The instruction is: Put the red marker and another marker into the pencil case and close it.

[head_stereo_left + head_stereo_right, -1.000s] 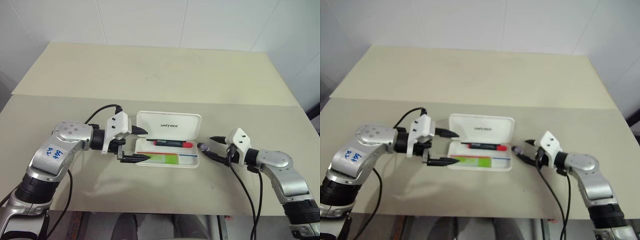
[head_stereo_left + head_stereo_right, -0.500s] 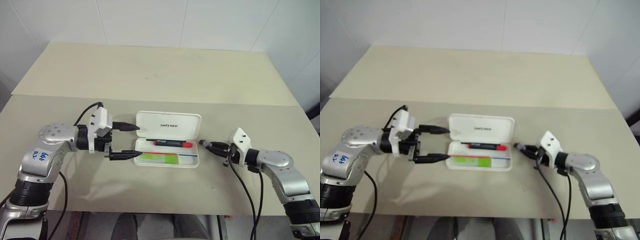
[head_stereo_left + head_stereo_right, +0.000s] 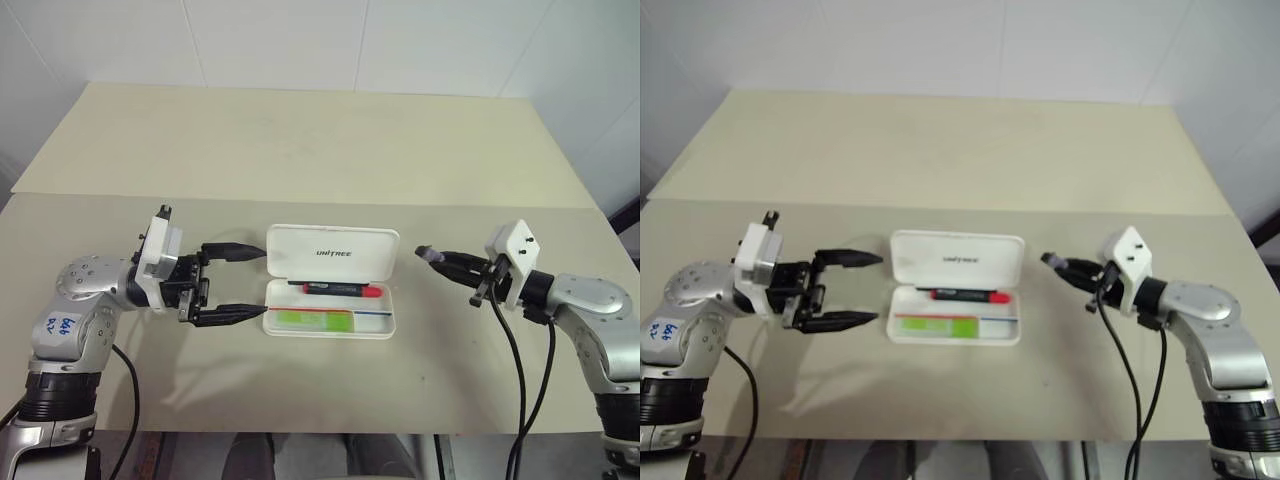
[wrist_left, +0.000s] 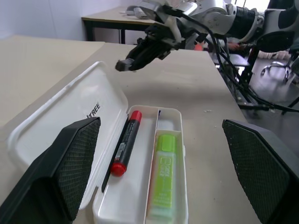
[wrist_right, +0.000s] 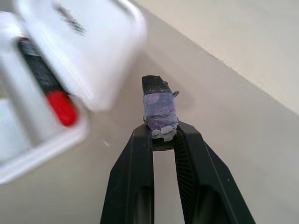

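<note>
The white pencil case (image 3: 300, 262) lies open at the table's middle, its "UNITREE" lid folded back. Inside it, the red marker (image 3: 345, 289) lies in the rear slot and the lime-green marker (image 3: 315, 320) in the front slot; the left wrist view shows the red one (image 4: 125, 142) and the green one (image 4: 162, 175) side by side. My left gripper (image 3: 262, 281) stands open just left of the case, pointing at it, nothing between its fingers. My right gripper (image 3: 440, 258) hovers right of the case, shut on a small dark stubby cylinder (image 5: 160, 108) wrapped in purple tape.
The beige table (image 3: 320, 150) stretches far behind the case, with a seam running across it. Its front edge lies close below both arms. Black cables hang from both wrists.
My right gripper shut on the small cylinder beside the case and lifted it off the table. My left gripper drew back to the left, away from the case.
</note>
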`<state>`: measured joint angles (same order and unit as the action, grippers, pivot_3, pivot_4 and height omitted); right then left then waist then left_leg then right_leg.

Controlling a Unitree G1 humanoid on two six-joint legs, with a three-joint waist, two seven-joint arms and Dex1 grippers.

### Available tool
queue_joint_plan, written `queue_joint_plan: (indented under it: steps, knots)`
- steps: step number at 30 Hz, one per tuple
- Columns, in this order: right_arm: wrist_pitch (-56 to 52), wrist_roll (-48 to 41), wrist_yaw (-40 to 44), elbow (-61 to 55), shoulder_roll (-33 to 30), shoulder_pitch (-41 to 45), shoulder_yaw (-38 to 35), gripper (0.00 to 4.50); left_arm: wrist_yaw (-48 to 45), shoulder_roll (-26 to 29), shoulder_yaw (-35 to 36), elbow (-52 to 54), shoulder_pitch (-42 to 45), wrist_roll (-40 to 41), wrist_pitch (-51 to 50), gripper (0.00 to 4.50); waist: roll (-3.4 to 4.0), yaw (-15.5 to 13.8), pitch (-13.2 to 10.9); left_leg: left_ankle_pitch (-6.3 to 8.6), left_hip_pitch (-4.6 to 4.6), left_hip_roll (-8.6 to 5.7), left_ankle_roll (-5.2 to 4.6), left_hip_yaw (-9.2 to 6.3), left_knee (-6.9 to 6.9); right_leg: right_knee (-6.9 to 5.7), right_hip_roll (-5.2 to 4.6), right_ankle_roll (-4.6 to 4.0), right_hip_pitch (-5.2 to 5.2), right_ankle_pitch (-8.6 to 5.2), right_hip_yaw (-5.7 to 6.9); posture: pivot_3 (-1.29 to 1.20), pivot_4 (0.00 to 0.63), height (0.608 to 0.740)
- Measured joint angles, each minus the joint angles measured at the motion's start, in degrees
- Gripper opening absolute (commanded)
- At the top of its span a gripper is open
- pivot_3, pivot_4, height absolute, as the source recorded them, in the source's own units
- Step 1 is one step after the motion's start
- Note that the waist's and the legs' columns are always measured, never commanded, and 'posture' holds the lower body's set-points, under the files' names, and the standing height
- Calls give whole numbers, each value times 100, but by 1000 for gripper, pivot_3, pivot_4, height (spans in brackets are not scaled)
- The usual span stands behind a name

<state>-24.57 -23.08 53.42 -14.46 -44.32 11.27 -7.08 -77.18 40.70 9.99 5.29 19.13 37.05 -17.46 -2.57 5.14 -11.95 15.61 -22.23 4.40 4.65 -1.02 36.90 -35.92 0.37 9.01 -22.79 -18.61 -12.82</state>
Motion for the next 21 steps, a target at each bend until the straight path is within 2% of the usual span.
queue_joint_plan:
  steps: [8, 11, 21]
  knots:
    - [-349, -1, 154, -938, -65, -173, 717, 315, -426, -124, 224, -548, -39, 247, 171, 4500, 0, -16, 0, 2, -2, 0, 2, 3, 8, 1, -2, -14, -1, -8, -2, 0, 150, 740]
    - [-359, 31, 167, -1025, -65, -178, 934, 315, -551, -133, 338, -655, -104, 310, 235, 4500, 0, -16, 0, 2, -3, 1, 2, 4, 7, 0, -2, -72, -4, -39, -1, 0, 150, 740]
    - [-323, 279, 287, -1019, -67, -125, 1397, 315, -760, -68, 530, -908, -185, 310, 438, 4500, 0, -16, 0, 3, -3, 2, 3, 5, 7, -2, -2, -72, -7, -39, -1, 0, 150, 740]
